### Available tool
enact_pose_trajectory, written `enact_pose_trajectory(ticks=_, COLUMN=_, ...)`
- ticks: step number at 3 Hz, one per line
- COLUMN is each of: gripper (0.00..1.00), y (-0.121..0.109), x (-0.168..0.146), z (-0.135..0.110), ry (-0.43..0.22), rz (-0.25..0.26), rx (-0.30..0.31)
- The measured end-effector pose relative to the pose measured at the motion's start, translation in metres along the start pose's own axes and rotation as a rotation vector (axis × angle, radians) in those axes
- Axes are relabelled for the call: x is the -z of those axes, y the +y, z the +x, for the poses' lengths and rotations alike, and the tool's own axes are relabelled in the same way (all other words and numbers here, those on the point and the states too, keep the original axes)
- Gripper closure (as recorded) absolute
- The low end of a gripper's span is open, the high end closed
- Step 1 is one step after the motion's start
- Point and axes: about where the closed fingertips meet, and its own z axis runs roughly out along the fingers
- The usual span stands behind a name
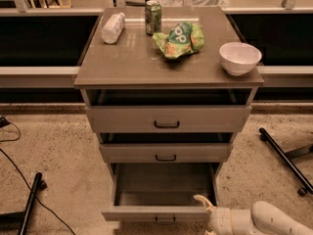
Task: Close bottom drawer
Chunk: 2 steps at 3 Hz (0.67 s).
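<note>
Three drawers in this cabinet, and the bottom drawer is the one pulled well fwd, down at 6 o'clock from where I stand, under the middle drawer and the top drawer. Those two sit only slightly out.

The tool is at abt 5 o'clock, low and right, just beside the drawer's right front corner. Its tips look spread, pinching nothing; one pale tip pokes up over the front edge, the other is nearly cut off at the bottom. I'd call this the approach/contact step, w/ the push itself not yet done.

Next move, I reckon: get the tool flat against the front panel, pref. nearer the handle than the corner, then shove straight toward 12 o'clock so the box doesn't skew on its runners.

The drawer itself is grey-brown, w/ a low flat front, small black bar handle and deep plain box.
</note>
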Motion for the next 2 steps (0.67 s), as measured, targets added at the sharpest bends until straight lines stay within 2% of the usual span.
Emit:
enact_pose_trajectory(ticks=1, gripper=0.16, y=-0.018, x=-0.004, z=0.049, ry=0.084, rz=0.081, rx=0.057)
enact_pose_trajectory(ticks=2, gripper=0.47, y=-0.041, x=-0.017, z=0.119, ry=0.227, rz=0.132, rx=0.154)
